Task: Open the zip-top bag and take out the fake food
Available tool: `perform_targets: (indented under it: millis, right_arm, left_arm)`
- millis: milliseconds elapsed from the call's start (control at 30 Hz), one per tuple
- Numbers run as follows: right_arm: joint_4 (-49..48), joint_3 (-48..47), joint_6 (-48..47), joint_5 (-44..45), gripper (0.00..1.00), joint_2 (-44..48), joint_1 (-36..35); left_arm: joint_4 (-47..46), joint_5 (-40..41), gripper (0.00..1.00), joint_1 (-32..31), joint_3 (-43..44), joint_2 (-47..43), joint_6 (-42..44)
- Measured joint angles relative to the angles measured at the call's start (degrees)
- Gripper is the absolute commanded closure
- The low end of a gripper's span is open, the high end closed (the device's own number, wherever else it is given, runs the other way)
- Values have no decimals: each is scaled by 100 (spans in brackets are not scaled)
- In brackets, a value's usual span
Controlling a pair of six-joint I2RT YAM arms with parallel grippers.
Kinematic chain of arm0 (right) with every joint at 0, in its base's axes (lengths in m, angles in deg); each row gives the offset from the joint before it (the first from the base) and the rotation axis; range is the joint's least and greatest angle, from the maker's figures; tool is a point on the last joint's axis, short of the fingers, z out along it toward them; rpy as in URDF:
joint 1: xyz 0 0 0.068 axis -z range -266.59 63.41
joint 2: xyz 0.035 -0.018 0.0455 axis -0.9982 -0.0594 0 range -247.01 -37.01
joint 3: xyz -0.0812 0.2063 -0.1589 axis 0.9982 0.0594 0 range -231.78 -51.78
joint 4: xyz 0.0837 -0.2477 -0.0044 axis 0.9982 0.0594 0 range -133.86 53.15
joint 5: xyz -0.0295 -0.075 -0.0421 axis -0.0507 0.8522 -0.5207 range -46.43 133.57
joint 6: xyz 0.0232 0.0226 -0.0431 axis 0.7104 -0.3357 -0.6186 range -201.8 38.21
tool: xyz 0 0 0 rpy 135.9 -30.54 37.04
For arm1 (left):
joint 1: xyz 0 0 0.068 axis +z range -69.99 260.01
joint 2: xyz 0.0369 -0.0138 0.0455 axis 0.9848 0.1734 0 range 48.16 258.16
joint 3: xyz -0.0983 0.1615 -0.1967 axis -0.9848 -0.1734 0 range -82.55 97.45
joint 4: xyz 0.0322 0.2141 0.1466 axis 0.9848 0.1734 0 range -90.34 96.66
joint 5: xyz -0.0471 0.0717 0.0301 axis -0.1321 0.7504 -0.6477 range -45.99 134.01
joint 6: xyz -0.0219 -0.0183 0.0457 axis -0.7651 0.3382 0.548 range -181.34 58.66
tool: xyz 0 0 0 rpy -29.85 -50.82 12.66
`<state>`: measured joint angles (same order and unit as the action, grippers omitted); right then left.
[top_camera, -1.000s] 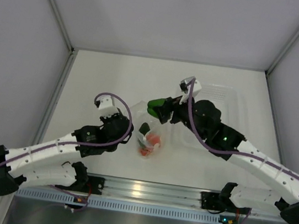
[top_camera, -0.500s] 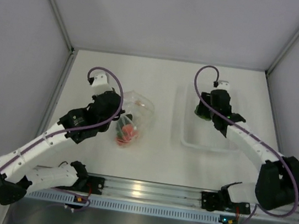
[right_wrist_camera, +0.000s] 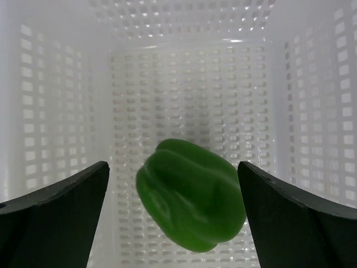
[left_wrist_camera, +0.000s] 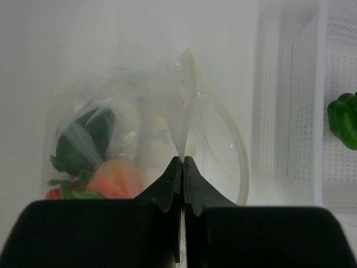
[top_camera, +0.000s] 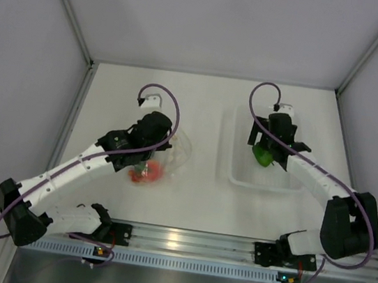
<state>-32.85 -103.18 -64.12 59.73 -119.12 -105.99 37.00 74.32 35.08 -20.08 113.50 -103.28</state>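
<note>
Right claw (right_wrist_camera: 173,167) now spread, pepper (right_wrist_camera: 192,196) loose

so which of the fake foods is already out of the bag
The bright green pepper: it is in the perforated tray, while the avocado, peach and tomatoes sit inside the zip-top bag.

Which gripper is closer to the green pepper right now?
Right. The right gripper hangs open directly over the green pepper in the tray; the left gripper is across the table, pinching the zip-top bag.
</note>
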Motion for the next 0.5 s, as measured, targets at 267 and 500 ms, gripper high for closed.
perform_targets:
  millis: [267, 500]
  right_arm:
    - [-358, 330, 232, -1436, 18, 1464, -385]
    - [-1300, 752, 850, -2470, 33, 2052, -1954]
  left_arm:
    - [-446, -763, 100, 0, 0, 149, -59]
    - [-791, -1290, 100, 0, -2, 181, -326]
